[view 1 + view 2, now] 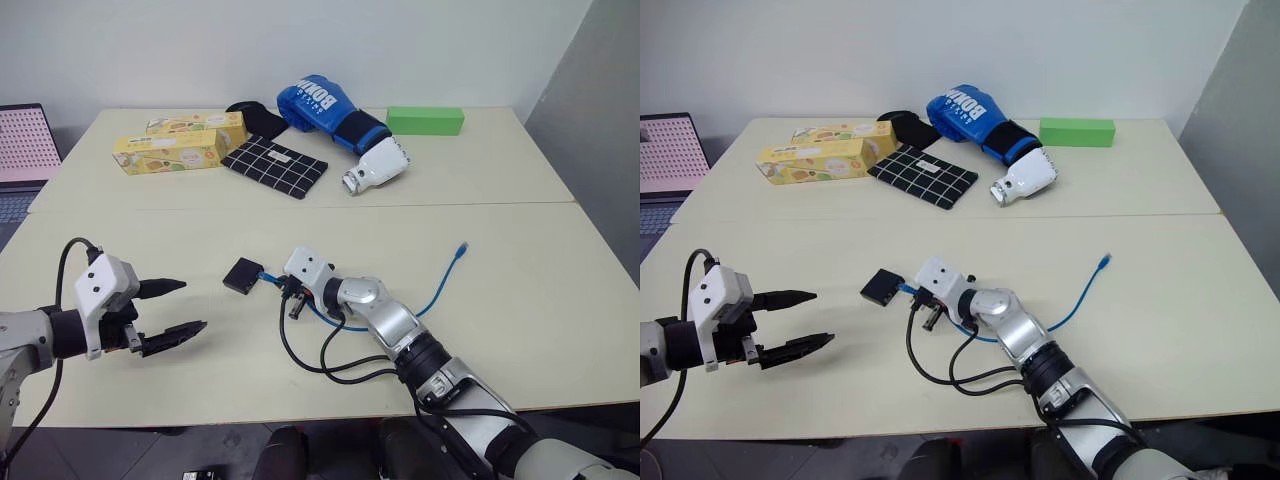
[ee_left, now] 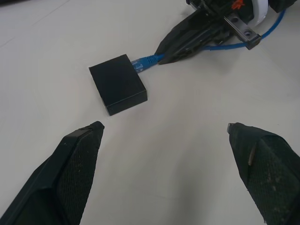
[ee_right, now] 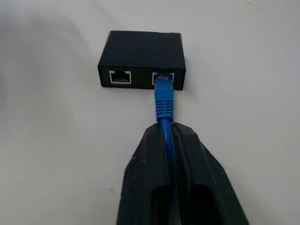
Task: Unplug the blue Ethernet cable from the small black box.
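Nearest, at the table's (image 1: 520,330) front left edge: left gripper (image 1: 175,312), fingers spread wide, grasping nothing, hovering above the tabletop and aimed toward the small black box (image 1: 242,275). Near the table's middle front: right gripper (image 3: 169,136), fingers pinched together on the blue Ethernet cable (image 3: 163,101), just behind the plug's ribbed boot. Plug seated in one of two ports on the box's side, the neighbouring port empty. Box lying flat and unheld. Cable's remaining length curving away to the right, free end (image 1: 460,246) resting on the table. Advisable for this step: pull straight back along the plug's line, level with the table, without twisting; likely worth steadying the box with the idle gripper, since a light box may slide along rather than release. Locking tab not discernible. Farther back: boxing glove (image 1: 330,110), checked cloth (image 1: 275,166), cartons (image 1: 170,152), green block (image 1: 425,120).
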Robot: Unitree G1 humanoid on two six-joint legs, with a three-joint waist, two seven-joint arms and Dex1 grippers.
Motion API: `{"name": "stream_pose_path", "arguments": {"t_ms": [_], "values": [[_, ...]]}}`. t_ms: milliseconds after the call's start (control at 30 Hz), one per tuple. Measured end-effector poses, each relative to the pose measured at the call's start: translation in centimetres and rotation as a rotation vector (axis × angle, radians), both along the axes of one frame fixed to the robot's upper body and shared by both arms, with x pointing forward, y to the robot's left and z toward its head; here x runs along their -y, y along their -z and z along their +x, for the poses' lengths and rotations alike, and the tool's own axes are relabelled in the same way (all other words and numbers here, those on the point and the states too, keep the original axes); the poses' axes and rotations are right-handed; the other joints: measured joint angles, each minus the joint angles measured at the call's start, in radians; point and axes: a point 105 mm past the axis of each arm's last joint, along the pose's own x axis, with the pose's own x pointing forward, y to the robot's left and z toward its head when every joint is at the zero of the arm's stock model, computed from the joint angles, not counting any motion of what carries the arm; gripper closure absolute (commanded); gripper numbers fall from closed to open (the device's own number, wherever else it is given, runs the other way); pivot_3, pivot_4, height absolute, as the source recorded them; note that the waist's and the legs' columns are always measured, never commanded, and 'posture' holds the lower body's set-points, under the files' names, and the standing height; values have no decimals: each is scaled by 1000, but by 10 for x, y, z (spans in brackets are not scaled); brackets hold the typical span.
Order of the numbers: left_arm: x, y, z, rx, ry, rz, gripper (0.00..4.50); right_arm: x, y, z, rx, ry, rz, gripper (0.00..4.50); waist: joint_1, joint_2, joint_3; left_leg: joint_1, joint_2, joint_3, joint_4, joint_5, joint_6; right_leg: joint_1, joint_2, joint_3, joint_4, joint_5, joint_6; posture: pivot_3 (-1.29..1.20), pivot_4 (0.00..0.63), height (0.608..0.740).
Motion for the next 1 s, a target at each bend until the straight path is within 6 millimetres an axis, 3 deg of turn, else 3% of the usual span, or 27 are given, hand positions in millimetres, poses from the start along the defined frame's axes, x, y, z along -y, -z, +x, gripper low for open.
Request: {"name": "stream_pose_path", "arguments": {"t_ms": [233, 367, 533, 733, 933, 1000], "values": [[-8, 5, 14, -20, -103, -116, 0, 43, -28, 13, 180, -10, -50, 4483, 3, 0, 0, -1, 0, 0, 0, 0, 0, 0, 0, 0, 0, 0, 0, 0, 150, 740], [4, 2, 24, -57, -137, -300, 0, 64, -54, 12, 360, -63, -70, 4483, 0, 0, 0, -1, 0, 0, 1, 0, 0, 0, -2, 0, 0, 0, 0, 0, 150, 740], [34, -4, 24, -154, -77, -508, 0, 70, -78, -8, 548, -217, -75, 4483, -1, -1, 0, -1, 1, 0, 1, 0, 0, 0, -3, 0, 0, 0, 0, 0, 150, 740], [68, -2, 17, -257, 30, -591, 0, 68, -92, -35, 660, -403, -71, 4483, 0, -1, 0, -1, 1, -1, 2, 0, 0, 1, -4, 0, 0, 0, 0, 0, 150, 740], [75, -6, 19, -261, 44, -622, 0, 66, -96, -45, 680, -467, -52, 4483, 1, -1, 0, -1, 1, -1, 2, 0, 0, 1, -5, 0, 0, 0, 0, 0, 150, 740], [78, -7, 19, -269, 57, -645, 351, 66, -96, -45, 678, -472, -54, 4500, 3, -1, 0, -1, 1, -1, 2, 0, 0, 1, -5, 0, 0, 0, 0, 0, 150, 740]]}}
